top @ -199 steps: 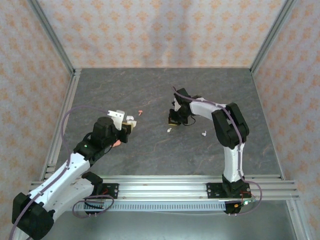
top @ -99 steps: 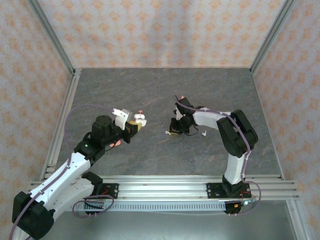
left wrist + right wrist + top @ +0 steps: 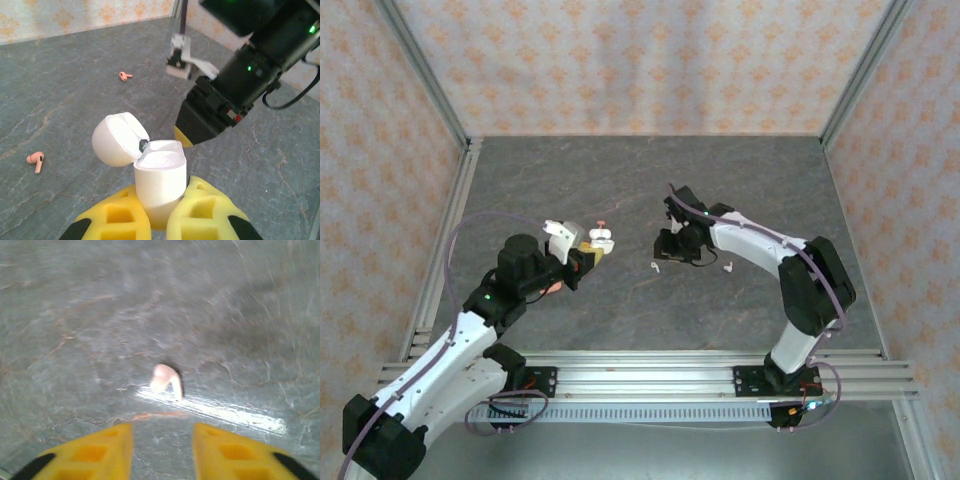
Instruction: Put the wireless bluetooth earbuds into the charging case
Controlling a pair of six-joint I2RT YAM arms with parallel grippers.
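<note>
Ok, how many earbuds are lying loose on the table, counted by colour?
White earbuds: 2
Pink earbuds: 2
Total: 4

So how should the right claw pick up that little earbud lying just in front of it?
Probably from straight above, pinching the rounded head from both sides: the earbud lies flat on the table, so only its sides are free. The right gripper stands open near it.
</note>
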